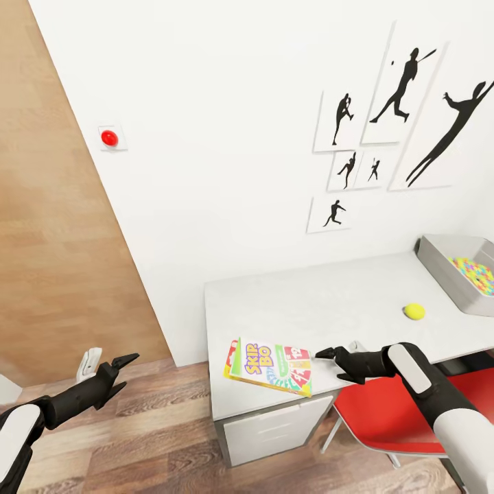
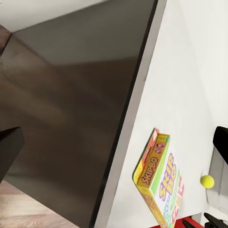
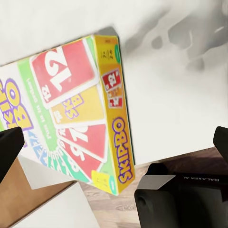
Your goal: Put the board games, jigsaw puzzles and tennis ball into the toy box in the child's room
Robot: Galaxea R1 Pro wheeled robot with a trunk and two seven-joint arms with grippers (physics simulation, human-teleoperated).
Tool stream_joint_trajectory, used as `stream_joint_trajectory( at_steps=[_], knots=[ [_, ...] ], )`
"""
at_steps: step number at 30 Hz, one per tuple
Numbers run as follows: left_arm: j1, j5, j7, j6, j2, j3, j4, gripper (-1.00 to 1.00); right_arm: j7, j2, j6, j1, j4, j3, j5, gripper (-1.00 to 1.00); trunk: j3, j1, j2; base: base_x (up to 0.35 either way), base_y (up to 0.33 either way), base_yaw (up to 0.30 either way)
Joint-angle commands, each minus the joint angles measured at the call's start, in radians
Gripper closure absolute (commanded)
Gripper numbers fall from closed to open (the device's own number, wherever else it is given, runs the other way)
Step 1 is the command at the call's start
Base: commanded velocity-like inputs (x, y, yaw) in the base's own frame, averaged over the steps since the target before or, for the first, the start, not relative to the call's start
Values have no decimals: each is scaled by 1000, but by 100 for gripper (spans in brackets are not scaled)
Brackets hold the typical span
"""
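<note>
One SKIP-BO box (image 1: 269,367) overhanging the table's (image 1: 309,302) near edge, right gripper (image 1: 328,356) spread open just beside it, one tennis ball (image 1: 414,311) near toy box (image 1: 446,271) far right, left gripper (image 1: 123,367) open over floor (image 1: 158,425).

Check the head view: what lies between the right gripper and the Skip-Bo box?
Nothing: bare table separates the right gripper from the Skip-Bo box.

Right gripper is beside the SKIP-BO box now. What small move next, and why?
Probably ease the right gripper left around the SKIP-BO box edge and close. Its jaws look open, close beside the box, which overhangs the table front; the toy box waits at far right.
</note>
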Motion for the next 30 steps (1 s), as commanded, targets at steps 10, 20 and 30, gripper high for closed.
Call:
stream_joint_trajectory(
  at_steps=[10, 20, 30],
  knots=[
    [-1, -5, -5, 5, 0, 2, 0, -100, 10, 0, 1, -3, 1, 2, 11, -100, -15, 1, -2, 0, 0, 0],
    [-1, -5, -5, 5, 0, 2, 0, -100, 11, 0, 1, -3, 1, 4, 11, -100, -30, 1, -2, 0, 0, 0],
    [-1, -5, -5, 5, 0, 2, 0, -100, 11, 0, 1, -3, 0, 5, 10, -100, -37, 1, -2, 0, 0, 1]
  ],
)
